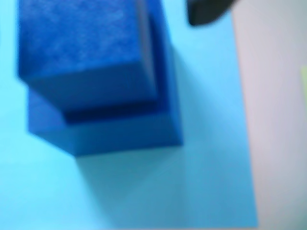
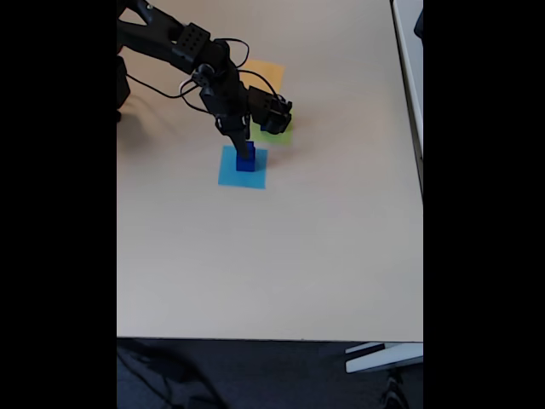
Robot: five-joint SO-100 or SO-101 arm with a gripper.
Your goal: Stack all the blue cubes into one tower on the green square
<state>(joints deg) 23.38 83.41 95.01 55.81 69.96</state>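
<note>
In the wrist view a smaller dark blue cube (image 1: 81,43) sits on a larger blue cube (image 1: 120,129), and both rest on the flat light blue square (image 1: 206,143). One dark fingertip (image 1: 206,12) shows at the top right, apart from the upper cube's side. In the fixed view my gripper (image 2: 246,146) hangs right over this blue stack (image 2: 246,160), and it looks open. The green square (image 2: 281,135) lies just behind and to the right, partly hidden by the arm's wrist, and shows as a sliver (image 1: 304,79) at the wrist view's right edge.
An orange-yellow square (image 2: 266,70) lies behind the green one. The black arm (image 2: 183,43) and its cables reach in from the top left. The beige table (image 2: 272,256) stretches wide in front, its front edge near the bottom of the fixed view.
</note>
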